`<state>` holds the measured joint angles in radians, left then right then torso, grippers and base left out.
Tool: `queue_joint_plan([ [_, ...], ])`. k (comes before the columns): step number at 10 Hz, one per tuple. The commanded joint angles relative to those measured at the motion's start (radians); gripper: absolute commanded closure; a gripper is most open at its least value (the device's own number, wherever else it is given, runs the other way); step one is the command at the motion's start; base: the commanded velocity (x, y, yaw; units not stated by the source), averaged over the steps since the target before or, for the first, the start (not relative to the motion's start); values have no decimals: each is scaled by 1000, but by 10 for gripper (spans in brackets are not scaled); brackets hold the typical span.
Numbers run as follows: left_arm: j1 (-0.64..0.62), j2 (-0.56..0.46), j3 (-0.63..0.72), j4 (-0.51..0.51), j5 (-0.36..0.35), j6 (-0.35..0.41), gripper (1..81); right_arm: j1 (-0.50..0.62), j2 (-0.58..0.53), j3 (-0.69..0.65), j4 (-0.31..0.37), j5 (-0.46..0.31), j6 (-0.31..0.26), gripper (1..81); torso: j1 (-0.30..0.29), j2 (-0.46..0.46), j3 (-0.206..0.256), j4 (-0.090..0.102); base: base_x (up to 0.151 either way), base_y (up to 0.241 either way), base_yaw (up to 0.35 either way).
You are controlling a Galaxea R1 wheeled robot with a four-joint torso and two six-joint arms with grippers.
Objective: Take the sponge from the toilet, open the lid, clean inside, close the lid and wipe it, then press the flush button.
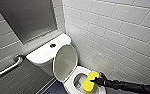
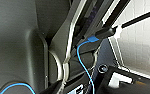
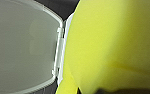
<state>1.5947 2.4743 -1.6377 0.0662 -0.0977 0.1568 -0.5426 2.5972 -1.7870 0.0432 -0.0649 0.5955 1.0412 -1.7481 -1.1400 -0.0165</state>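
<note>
While right pincer (image 1: pixel 94 80) clamps sponge (image 1: pixel 87 84), lid (image 1: pixel 65 61) raised

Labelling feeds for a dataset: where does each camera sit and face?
Head view: high on the robot, looking down at the toilet with raised lid; right end effector holds the sponge over the bowl.
Left wrist view: on the left wrist, facing the robot's dark body and blue cable.
Right wrist view: on the right wrist, behind the sponge, facing the lid's underside.
Shared: head and right wrist both show sponge and lid.
</note>
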Motion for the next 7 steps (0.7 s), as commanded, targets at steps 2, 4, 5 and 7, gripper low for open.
queue_joint_plan([
  [2,29,-21,22,1,85,1,10,200,183,-228,-37,-50,-2,811,0,0,0,0,0,0,0],
  [4,29,-23,19,0,87,0,10,210,255,-327,-37,-3,-3,811,0,0,0,0,0,0,0],
  [5,34,-24,19,0,87,0,10,210,299,-399,-37,4,-6,811,0,0,0,0,0,0,0],
  [7,38,-24,2,0,88,-3,10,239,341,-451,-36,23,-3,811,0,0,0,0,0,0,0],
])
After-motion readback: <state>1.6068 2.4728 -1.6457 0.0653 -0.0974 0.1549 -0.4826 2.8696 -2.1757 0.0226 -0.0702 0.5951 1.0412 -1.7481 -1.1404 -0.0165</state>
